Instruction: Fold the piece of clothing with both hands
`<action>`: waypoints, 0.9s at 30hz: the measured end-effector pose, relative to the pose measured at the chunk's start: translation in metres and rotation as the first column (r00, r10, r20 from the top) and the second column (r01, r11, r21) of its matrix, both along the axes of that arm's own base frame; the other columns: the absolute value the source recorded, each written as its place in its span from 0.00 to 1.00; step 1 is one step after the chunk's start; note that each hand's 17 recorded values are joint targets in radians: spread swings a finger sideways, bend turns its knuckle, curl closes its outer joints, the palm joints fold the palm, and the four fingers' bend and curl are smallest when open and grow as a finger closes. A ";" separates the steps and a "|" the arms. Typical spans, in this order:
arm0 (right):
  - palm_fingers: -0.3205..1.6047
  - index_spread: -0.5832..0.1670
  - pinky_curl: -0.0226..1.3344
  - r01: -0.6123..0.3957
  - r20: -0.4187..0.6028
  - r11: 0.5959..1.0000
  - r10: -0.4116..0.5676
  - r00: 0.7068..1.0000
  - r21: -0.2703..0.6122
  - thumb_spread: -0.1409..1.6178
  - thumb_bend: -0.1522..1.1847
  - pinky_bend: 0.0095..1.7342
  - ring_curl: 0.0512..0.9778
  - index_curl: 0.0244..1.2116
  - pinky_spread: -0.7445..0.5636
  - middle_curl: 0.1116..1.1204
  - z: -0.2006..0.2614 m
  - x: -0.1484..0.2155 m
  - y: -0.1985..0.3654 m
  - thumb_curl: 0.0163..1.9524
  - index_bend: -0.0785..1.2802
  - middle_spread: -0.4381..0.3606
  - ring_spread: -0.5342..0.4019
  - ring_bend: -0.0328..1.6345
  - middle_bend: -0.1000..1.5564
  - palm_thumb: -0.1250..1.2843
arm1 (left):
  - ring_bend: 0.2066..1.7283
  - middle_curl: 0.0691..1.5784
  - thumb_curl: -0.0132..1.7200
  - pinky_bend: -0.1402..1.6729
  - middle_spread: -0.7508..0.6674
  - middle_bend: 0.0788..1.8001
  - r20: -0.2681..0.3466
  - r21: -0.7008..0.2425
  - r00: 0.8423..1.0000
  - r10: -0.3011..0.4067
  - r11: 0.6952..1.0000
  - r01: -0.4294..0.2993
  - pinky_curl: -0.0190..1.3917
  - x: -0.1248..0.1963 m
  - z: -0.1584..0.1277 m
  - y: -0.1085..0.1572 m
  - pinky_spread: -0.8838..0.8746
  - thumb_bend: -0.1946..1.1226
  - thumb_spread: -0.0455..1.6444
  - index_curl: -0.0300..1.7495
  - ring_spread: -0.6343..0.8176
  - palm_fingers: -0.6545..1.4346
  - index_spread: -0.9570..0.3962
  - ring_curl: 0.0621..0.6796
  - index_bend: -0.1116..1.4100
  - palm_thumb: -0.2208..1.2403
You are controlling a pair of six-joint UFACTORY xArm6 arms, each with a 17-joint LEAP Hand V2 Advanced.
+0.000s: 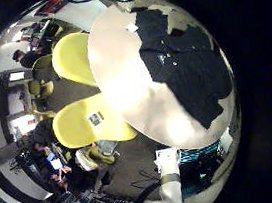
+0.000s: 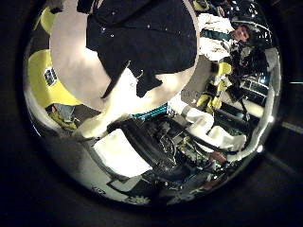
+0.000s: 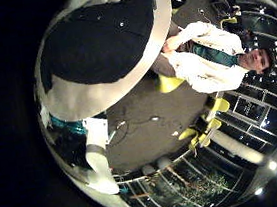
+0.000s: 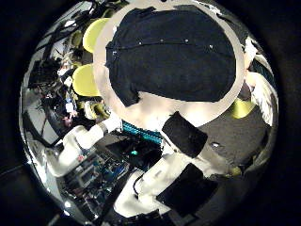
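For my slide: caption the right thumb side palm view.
Dark shirt spread flat on a round table, seen from above.

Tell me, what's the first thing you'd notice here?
A big dark shirt lies spread flat over a round pale table, filling most of the tabletop. Beside the table, bright yellow chairs stand on the floor. No hand touches the shirt; the palm views look at it from well above.
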State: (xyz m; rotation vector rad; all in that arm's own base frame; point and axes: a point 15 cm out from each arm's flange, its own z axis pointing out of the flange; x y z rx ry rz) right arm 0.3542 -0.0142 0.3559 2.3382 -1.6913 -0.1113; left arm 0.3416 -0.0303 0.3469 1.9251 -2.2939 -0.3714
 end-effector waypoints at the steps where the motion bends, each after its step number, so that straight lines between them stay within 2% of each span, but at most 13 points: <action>1: 0.33 0.33 0.15 0.000 0.000 1.000 0.000 1.000 -0.001 0.83 0.10 0.37 0.16 0.23 0.81 0.26 0.000 0.000 0.000 0.17 0.18 0.49 0.65 0.42 0.23 0.45 | 0.26 0.35 0.19 0.18 0.40 0.11 0.001 0.000 1.000 0.000 1.000 0.000 0.20 0.000 0.000 -0.001 0.59 0.14 0.79 0.43 0.43 0.53 0.49 0.18 0.23 0.41; 6: 0.32 0.33 0.15 0.002 0.003 1.000 -0.002 1.000 -0.004 0.84 0.10 0.38 0.17 0.23 0.81 0.25 0.004 -0.002 -0.013 0.16 0.18 0.49 0.65 0.42 0.23 0.44 | 0.26 0.35 0.18 0.18 0.40 0.11 0.009 -0.001 1.000 -0.005 1.000 0.005 0.20 -0.002 0.003 -0.002 0.59 0.14 0.80 0.43 0.43 0.53 0.50 0.18 0.23 0.41; 9: 0.32 0.33 0.15 -0.008 0.005 1.000 0.008 1.000 -0.007 0.84 0.10 0.38 0.17 0.23 0.81 0.25 0.007 -0.005 -0.023 0.16 0.18 0.45 0.64 0.43 0.22 0.43 | 0.26 0.35 0.18 0.18 0.40 0.11 0.004 0.002 1.000 -0.005 1.000 0.005 0.20 -0.003 0.001 -0.002 0.59 0.14 0.80 0.43 0.43 0.53 0.50 0.18 0.23 0.41; 19: 0.32 0.32 0.14 0.036 0.026 0.999 -0.036 0.999 -0.019 0.84 0.11 0.38 0.17 0.23 0.80 0.26 0.015 -0.015 -0.047 0.15 0.18 0.49 0.63 0.43 0.24 0.43 | 0.26 0.35 0.18 0.18 0.41 0.10 -0.026 0.006 0.999 -0.039 0.999 0.039 0.20 -0.015 -0.013 -0.012 0.59 0.14 0.80 0.43 0.43 0.53 0.50 0.18 0.23 0.41; 24: 0.32 0.32 0.14 0.046 0.024 0.999 -0.046 0.999 -0.011 0.84 0.11 0.38 0.17 0.23 0.80 0.26 0.014 -0.015 -0.048 0.15 0.18 0.49 0.63 0.43 0.24 0.43 | 0.29 0.34 0.18 0.21 0.45 0.06 -0.031 0.009 0.997 -0.070 0.998 0.070 0.22 -0.017 -0.041 -0.025 0.59 0.14 0.80 0.41 0.45 0.48 0.54 0.20 0.17 0.40; 27: 0.32 0.32 0.14 0.054 0.023 0.998 -0.054 0.998 -0.010 0.84 0.11 0.39 0.17 0.23 0.79 0.26 0.012 -0.015 -0.049 0.15 0.18 0.49 0.63 0.43 0.24 0.43 | 0.31 0.32 0.17 0.24 0.49 0.06 -0.017 0.001 0.995 -0.096 0.995 0.096 0.23 -0.017 -0.072 -0.037 0.61 0.13 0.79 0.37 0.47 0.45 0.58 0.22 0.16 0.37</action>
